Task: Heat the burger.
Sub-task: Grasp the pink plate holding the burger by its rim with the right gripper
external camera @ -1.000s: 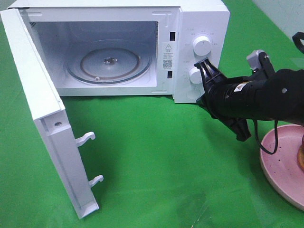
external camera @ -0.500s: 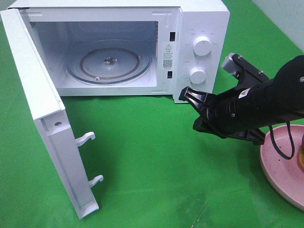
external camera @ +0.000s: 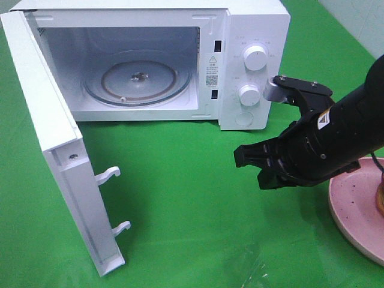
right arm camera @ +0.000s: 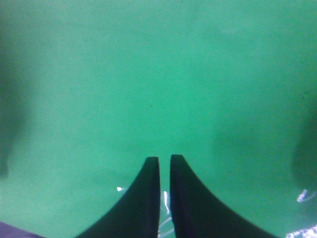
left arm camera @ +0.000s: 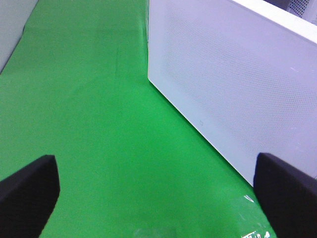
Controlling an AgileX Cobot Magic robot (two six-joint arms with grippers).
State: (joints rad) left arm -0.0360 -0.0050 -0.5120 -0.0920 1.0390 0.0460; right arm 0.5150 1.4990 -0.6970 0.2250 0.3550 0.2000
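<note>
Left pincer point(left arm camera: 156, 171) held wide apart, nothing gripped, white microwave door point(left arm camera: 233, 84) just beside it. Microwave point(external camera: 252, 36) seen open, beyond and left of right pincer point(external camera: 250, 170); its fingers nearly together, thin slit, nothing clamped. Burger point(external camera: 381, 201) glimpsed on pink plate point(external camera: 354, 210), right of that pincer, near

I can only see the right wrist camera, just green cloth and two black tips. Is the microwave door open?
Observer: Yes, the microwave door stands wide open.
Kid: Is anything inside?
Observer: Only the glass turntable, with nothing on it.
Kid: What's the other claw doing?
Observer: The left claw is open, with nothing in it, beside a white dotted panel.
</note>
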